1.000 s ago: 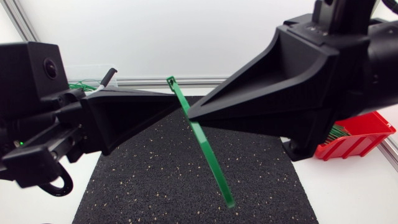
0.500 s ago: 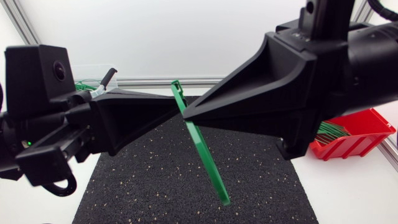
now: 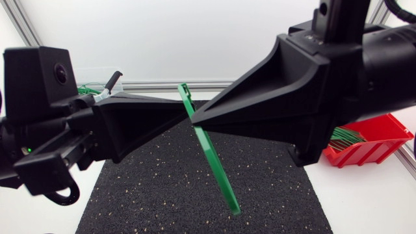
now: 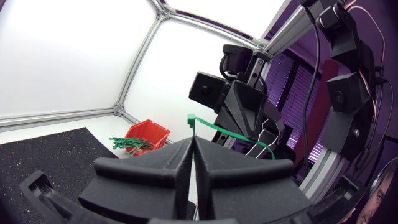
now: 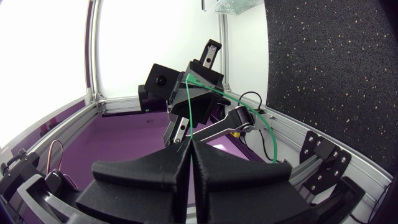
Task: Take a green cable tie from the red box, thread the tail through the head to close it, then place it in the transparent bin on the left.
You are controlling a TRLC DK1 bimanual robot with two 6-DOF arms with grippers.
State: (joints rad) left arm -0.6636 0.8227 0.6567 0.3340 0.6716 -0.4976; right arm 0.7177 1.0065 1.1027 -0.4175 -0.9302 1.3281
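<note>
Both arms are raised high over the black mat (image 3: 162,188), tip to tip. The green cable tie (image 3: 214,162) hangs between them, its head up and its long tail slanting down toward the front. My left gripper (image 3: 184,109) is shut on the tie just under the head; in the left wrist view the head (image 4: 191,119) stands right ahead of its tips (image 4: 193,142). My right gripper (image 3: 194,119) is shut on the strap a little lower; the tie (image 5: 188,106) rises from its tips (image 5: 190,140) and curves away. The red box (image 3: 374,140) lies at the right.
The red box (image 4: 149,134) holds several more green ties. The transparent bin (image 3: 88,84) stands at the back left, mostly hidden behind my left arm, with green ties in it. The bin's corner (image 5: 233,5) shows past the mat (image 5: 336,62).
Over the last second both grippers and the tie shifted slightly, the right one leftward, and the tail swung a little left. In the last half second almost nothing moved.
</note>
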